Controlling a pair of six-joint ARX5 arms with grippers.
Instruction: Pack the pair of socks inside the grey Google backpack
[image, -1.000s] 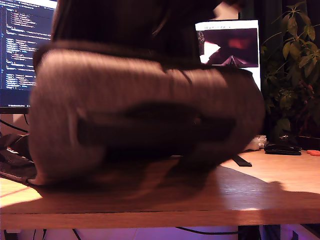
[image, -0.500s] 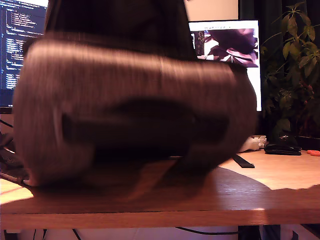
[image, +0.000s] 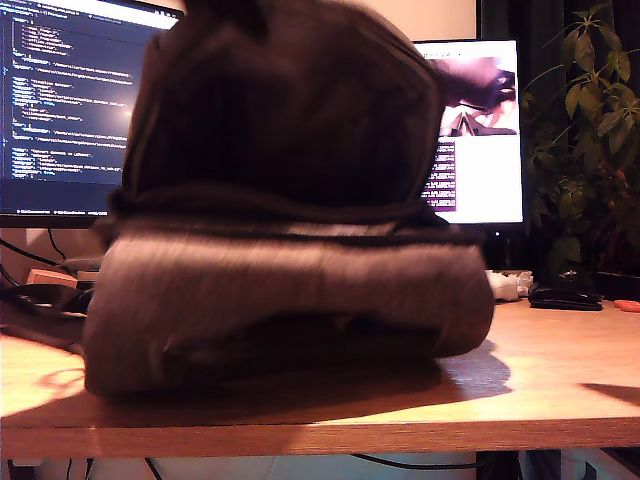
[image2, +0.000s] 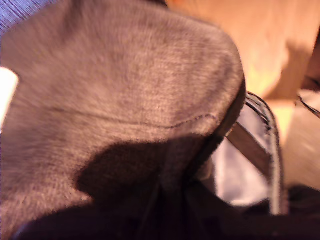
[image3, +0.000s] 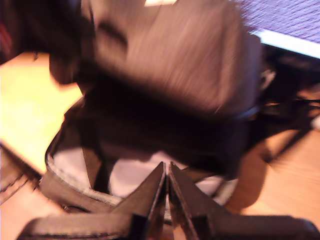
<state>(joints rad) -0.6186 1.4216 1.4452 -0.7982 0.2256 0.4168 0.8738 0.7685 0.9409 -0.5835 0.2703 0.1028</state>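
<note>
The grey Google backpack (image: 290, 290) lies on the wooden table (image: 560, 380) and fills the middle of the exterior view, its dark upper part standing up above the grey body. In the first wrist view its grey fabric (image2: 125, 100) is very close, with pale lining (image2: 235, 175) beside it; the dark mass at the frame's edge hides my first gripper's jaws. My second gripper (image3: 166, 170) is shut, tips together, just over the backpack's (image3: 175, 60) open mouth and light lining (image3: 130, 175). The pair of socks is out of view. Part of one arm shows at the top of the exterior view.
Two lit monitors (image: 60, 100) (image: 480, 130) stand behind the backpack. A leafy plant (image: 590, 100) is at the exterior view's right, with a small black object (image: 565, 297) on the table below it. Dark cables (image: 40, 310) lie at that view's left.
The backpack has dropped and settled flat on the table, farther from the camera. Its dark upper part now stands up, and more of both monitors shows.
</note>
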